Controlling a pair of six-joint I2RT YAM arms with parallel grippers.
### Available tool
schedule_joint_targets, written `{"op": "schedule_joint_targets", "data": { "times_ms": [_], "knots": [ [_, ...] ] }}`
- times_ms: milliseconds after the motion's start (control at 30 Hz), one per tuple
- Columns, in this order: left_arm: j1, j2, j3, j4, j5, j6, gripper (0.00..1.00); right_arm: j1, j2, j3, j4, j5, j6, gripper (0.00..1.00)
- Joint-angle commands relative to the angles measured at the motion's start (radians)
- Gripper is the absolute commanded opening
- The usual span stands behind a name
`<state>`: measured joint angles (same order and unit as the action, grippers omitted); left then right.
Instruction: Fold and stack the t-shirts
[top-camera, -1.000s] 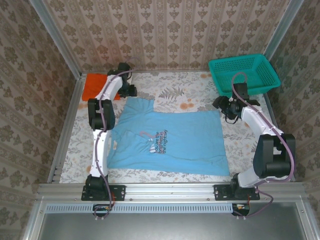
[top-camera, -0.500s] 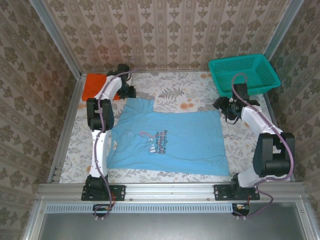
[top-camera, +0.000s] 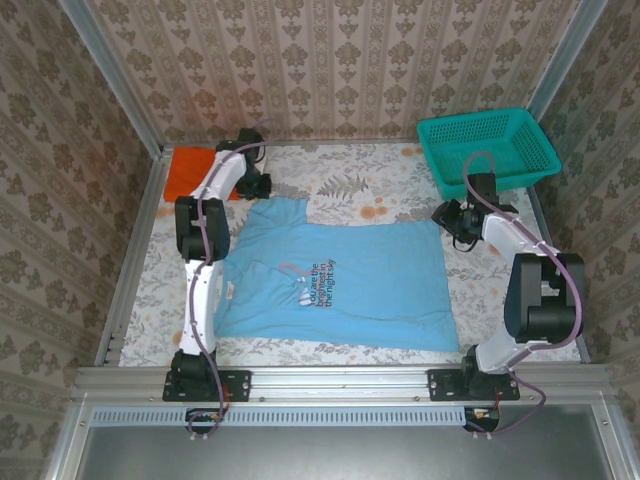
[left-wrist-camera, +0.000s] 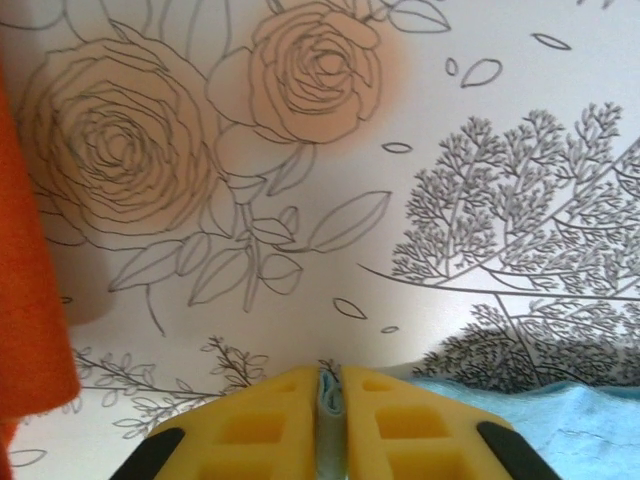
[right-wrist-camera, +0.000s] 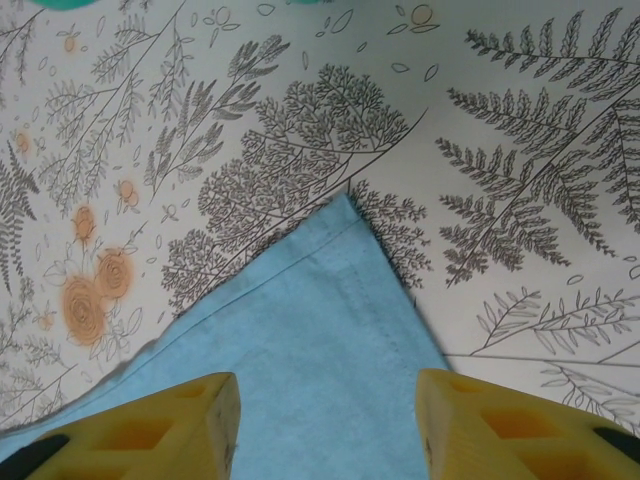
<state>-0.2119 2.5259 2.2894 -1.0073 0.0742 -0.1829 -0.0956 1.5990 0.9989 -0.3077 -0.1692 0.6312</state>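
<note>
The light blue t-shirt (top-camera: 330, 280) lies spread flat mid-table, its chest print facing up. My left gripper (top-camera: 262, 188) is at the shirt's far left corner, and its yellow fingers (left-wrist-camera: 260, 425) are shut on a thin fold of blue cloth (left-wrist-camera: 329, 392). My right gripper (top-camera: 443, 215) hovers at the far right corner. It is open, its fingers (right-wrist-camera: 200, 420) straddling the pointed corner of the blue shirt (right-wrist-camera: 340, 300). The orange t-shirt (top-camera: 190, 172) lies folded at the far left, and its edge (left-wrist-camera: 25, 300) shows in the left wrist view.
A teal mesh basket (top-camera: 487, 147) stands at the far right corner, just behind the right arm. Metal rails frame the floral tablecloth (top-camera: 350, 180). Bare cloth lies between the shirt's far edge and the back wall.
The left jaws have closed onto the blue shirt's far left edge. The right jaws have narrowed somewhat around the far right corner, and the right arm has shifted slightly.
</note>
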Motion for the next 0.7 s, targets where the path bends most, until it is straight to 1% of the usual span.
{"op": "schedule_joint_targets", "data": {
  "times_ms": [0,133,300,467,567,667],
  "knots": [
    [-0.004,0.023,0.046,-0.042,0.029,-0.007,0.11,-0.013,0.039,-0.028,0.112,-0.023,-0.012,0.47],
    [-0.016,-0.010,0.035,-0.019,0.028,-0.001,0.06,-0.015,0.101,-0.033,0.185,-0.040,0.023,0.40],
    [-0.029,-0.085,-0.039,0.054,0.033,0.003,0.01,-0.013,0.142,-0.075,0.299,-0.004,0.105,0.32],
    [-0.050,-0.157,-0.130,0.135,0.036,0.019,0.00,-0.013,0.169,-0.128,0.417,0.020,0.189,0.32],
    [-0.057,-0.182,-0.162,0.160,0.036,0.026,0.00,-0.013,0.186,-0.134,0.456,0.035,0.210,0.33],
    [-0.058,-0.202,-0.185,0.178,0.034,0.030,0.00,-0.012,0.216,-0.118,0.486,0.020,0.215,0.33]
  ]
}}
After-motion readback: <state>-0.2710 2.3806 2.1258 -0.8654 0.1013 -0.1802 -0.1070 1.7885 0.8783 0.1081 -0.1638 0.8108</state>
